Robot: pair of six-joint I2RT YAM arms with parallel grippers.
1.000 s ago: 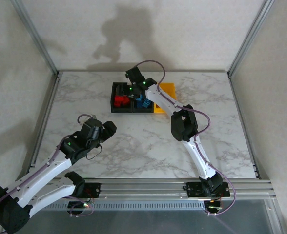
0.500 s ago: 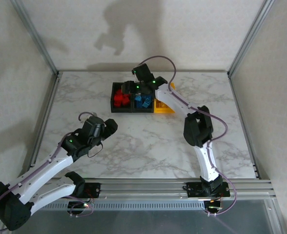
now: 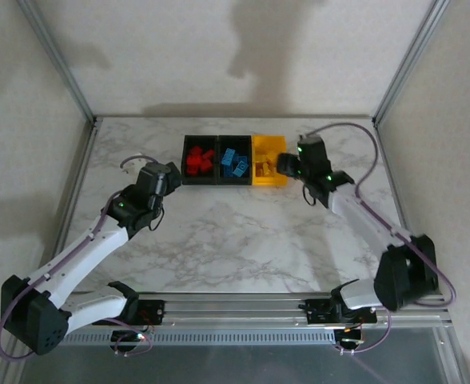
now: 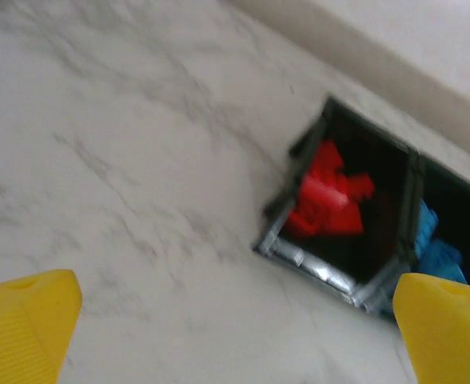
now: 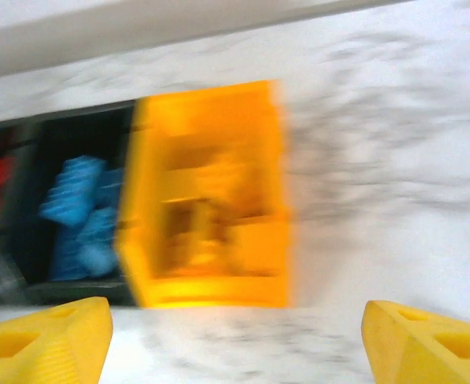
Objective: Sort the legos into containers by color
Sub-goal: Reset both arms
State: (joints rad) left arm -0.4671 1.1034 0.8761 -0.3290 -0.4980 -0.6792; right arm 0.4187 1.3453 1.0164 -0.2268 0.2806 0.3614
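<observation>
I see my left pincer and right pincer spread, empty; legos look sorted in containers ahead, so I should retreat high, nudging nothing

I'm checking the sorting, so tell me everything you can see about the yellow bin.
The yellow bin is a small open-topped rectangular box of plastic-looking material, standing upright on the marble table. It is the right end of a row of three, its left wall against the black bin holding blue bricks. Inside lie yellow bricks, too blurred to count.
</observation>
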